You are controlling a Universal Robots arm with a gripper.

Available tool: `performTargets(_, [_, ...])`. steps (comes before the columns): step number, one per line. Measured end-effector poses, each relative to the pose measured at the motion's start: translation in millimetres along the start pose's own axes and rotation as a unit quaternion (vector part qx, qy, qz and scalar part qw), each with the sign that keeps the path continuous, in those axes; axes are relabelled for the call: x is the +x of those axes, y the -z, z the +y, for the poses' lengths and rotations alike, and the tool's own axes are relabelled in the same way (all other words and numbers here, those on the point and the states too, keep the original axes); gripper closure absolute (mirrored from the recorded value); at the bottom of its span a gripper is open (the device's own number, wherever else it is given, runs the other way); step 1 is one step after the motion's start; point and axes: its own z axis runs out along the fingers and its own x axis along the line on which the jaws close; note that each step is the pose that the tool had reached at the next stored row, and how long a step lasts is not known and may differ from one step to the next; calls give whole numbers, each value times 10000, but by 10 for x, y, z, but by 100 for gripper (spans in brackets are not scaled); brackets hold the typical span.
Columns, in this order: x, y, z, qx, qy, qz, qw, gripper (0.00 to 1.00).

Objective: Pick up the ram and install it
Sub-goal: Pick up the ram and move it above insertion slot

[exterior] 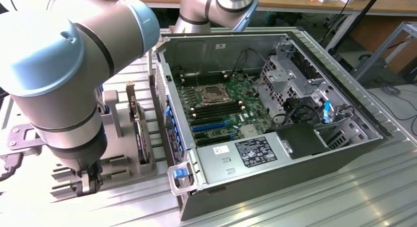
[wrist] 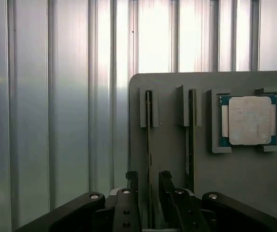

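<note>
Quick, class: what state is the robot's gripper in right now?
Gripper: open, holding nothing, lined up with the ram standing in its holder.

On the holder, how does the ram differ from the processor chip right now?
The ram stands on edge in a narrow slot, showing a long thin edge; the processor chip lies flat in a square pocket, its silver lid facing the camera. The gripper, open, straddles the ram; the processor chip sits apart from it. Both rest in the same grey holder.
</note>
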Motion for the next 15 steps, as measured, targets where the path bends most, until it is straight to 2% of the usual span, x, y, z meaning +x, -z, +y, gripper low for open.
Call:
performTargets(6, [-3,-73,-8,2,8,-1,10000,69])
performTargets(15, [-18,-79,-10,3,11,-2,10000,70])
